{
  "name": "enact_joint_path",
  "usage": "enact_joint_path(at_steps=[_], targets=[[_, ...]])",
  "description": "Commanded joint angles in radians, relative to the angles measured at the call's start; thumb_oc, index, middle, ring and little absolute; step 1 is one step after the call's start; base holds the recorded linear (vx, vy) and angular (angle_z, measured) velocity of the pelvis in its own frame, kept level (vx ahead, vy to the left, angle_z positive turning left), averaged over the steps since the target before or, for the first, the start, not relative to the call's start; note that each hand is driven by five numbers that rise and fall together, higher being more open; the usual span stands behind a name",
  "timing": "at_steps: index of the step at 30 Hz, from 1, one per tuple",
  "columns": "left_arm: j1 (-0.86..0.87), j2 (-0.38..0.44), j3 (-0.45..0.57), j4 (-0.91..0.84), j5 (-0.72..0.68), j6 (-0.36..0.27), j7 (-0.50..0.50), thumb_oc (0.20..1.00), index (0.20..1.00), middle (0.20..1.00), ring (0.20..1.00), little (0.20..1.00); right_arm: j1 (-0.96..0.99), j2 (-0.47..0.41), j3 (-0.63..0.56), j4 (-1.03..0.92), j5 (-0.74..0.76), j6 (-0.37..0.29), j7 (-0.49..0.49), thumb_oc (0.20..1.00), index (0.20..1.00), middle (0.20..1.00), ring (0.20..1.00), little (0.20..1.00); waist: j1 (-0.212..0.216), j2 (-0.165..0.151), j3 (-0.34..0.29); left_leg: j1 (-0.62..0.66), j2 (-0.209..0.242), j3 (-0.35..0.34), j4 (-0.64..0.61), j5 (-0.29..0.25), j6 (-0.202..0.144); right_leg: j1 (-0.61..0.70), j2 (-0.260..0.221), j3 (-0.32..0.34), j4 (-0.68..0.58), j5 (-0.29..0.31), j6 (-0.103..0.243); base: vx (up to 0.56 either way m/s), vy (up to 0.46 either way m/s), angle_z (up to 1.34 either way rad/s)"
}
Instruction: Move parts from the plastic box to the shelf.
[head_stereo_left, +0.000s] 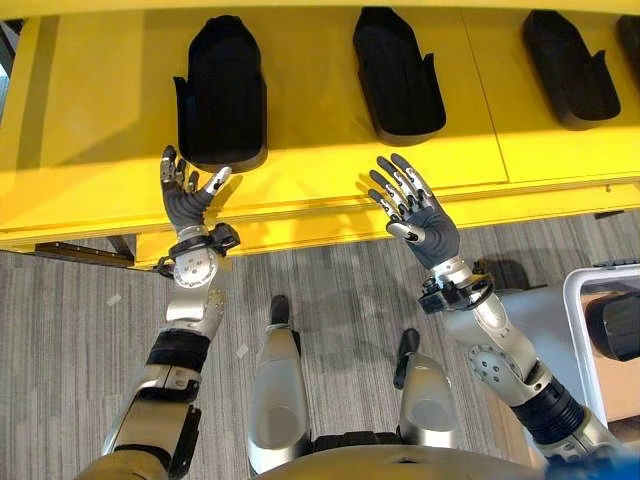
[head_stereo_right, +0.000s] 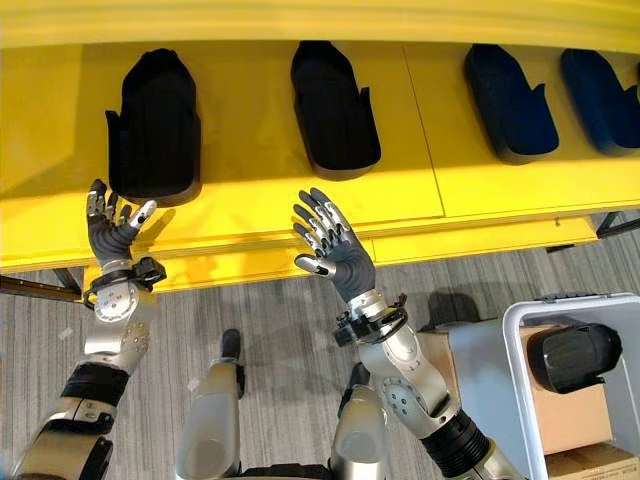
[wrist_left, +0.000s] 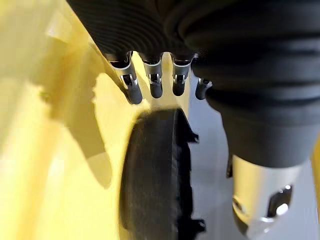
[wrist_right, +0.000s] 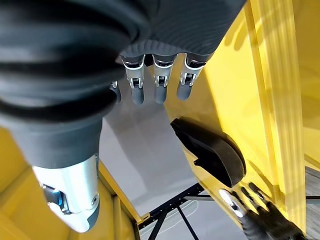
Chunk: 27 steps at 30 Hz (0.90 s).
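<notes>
Both robot hands were up by the yellow shelf (head_stereo_left: 330, 150), fingers spread wide, holding nothing. The left robot hand (head_stereo_left: 186, 200) was just below a black part (head_stereo_left: 222, 95). The right robot hand (head_stereo_left: 420, 215) was below another. One more part (head_stereo_right: 572, 355) sat in the plastic box (head_stereo_right: 520, 345).

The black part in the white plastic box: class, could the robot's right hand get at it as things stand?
Probably yes. The right hand is open and empty by the shelf; the black part lies uncovered in the open-topped plastic box on that arm's side.

Silver-grey arms, dark ribbed wrist covers, silver dark-tipped fingers (head_stereo_left: 400, 185).
</notes>
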Motion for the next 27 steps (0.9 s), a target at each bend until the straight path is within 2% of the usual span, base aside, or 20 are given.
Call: enact_joint_path(at_steps=[1, 7, 10, 13, 14, 18, 22, 27], targets=[[0.066, 0.010, 0.049, -0.063, 0.041, -0.033, -0.003, 1.000, 1.000, 1.000, 1.000, 1.000, 0.015, 0.003, -0.043, -0.116, 0.008, -0.046, 0.035, 1.000, 1.000, 1.000, 1.000, 1.000, 0.016, -0.017, -0.049, 0.033, 0.046, 0.033, -0.025, 0.010, 0.010, -0.054, 0.001, 0.037, 0.031, 0.056, -0.041, 0.00, 0.000, 0.00], [0.180, 0.018, 0.088, -0.155, 0.070, -0.025, -0.031, 1.000, 1.000, 1.000, 1.000, 1.000, 0.012, -0.005, -0.060, -0.125, 0.005, -0.041, 0.042, 1.000, 1.000, 1.000, 1.000, 1.000, 0.030, -0.009, -0.047, 0.033, 0.041, 0.030, -0.029, 0.011, 0.014, -0.051, -0.002, 0.031, 0.030, 0.057, -0.042, 0.00, 0.000, 0.00], [0.228, 0.025, 0.074, -0.209, 0.083, -0.015, -0.068, 1.000, 1.000, 1.000, 1.000, 1.000, 0.012, -0.007, -0.072, -0.130, 0.000, -0.039, 0.044, 1.000, 1.000, 1.000, 1.000, 1.000, 0.034, -0.006, -0.046, 0.029, 0.040, 0.029, -0.029, 0.012, 0.016, -0.053, -0.003, 0.031, 0.032, 0.056, -0.042, 0.00, 0.000, 0.00], [0.254, 0.049, 0.039, -0.245, 0.156, 0.000, -0.098, 1.000, 1.000, 1.000, 1.000, 1.000, 0.010, -0.008, -0.082, -0.130, 0.001, -0.042, 0.050, 1.000, 1.000, 1.000, 1.000, 1.000, 0.037, -0.003, -0.043, 0.031, 0.039, 0.027, -0.031, 0.013, 0.017, -0.051, -0.003, 0.029, 0.031, 0.056, -0.042, 0.00, 0.000, 0.00], [0.269, 0.077, 0.012, -0.274, 0.232, 0.012, -0.108, 1.000, 1.000, 1.000, 1.000, 1.000, 0.011, -0.012, -0.088, -0.133, 0.001, -0.046, 0.053, 1.000, 1.000, 1.000, 1.000, 1.000, 0.038, -0.002, -0.043, 0.030, 0.039, 0.027, -0.030, 0.012, 0.018, -0.051, -0.004, 0.028, 0.033, 0.055, -0.041, 0.01, 0.003, 0.03], [0.272, 0.106, -0.023, -0.289, 0.314, 0.026, -0.114, 1.000, 1.000, 1.000, 1.000, 1.000, 0.014, -0.018, -0.094, -0.140, 0.000, -0.049, 0.056, 1.000, 1.000, 1.000, 1.000, 1.000, 0.037, -0.001, -0.040, 0.030, 0.039, 0.029, -0.029, 0.013, 0.018, -0.053, -0.004, 0.030, 0.034, 0.055, -0.040, 0.00, 0.002, 0.01], [0.284, 0.189, -0.056, -0.322, 0.539, 0.061, -0.098, 1.000, 1.000, 1.000, 1.000, 1.000, 0.023, -0.030, -0.109, -0.146, -0.006, -0.058, 0.057, 1.000, 1.000, 1.000, 1.000, 1.000, 0.037, 0.000, -0.034, 0.035, 0.042, 0.031, -0.023, 0.005, 0.018, -0.054, -0.003, 0.035, 0.041, 0.049, -0.039, 0.00, 0.000, 0.00], [0.302, 0.295, -0.075, -0.387, 0.771, 0.068, -0.090, 1.000, 1.000, 1.000, 1.000, 1.000, 0.037, -0.053, -0.129, -0.157, -0.007, -0.067, 0.064, 1.000, 1.000, 1.000, 1.000, 1.000, 0.035, 0.002, -0.038, 0.032, 0.042, 0.033, -0.026, 0.008, 0.018, -0.061, -0.005, 0.036, 0.042, 0.052, -0.035, 0.00, 0.000, 0.00]])
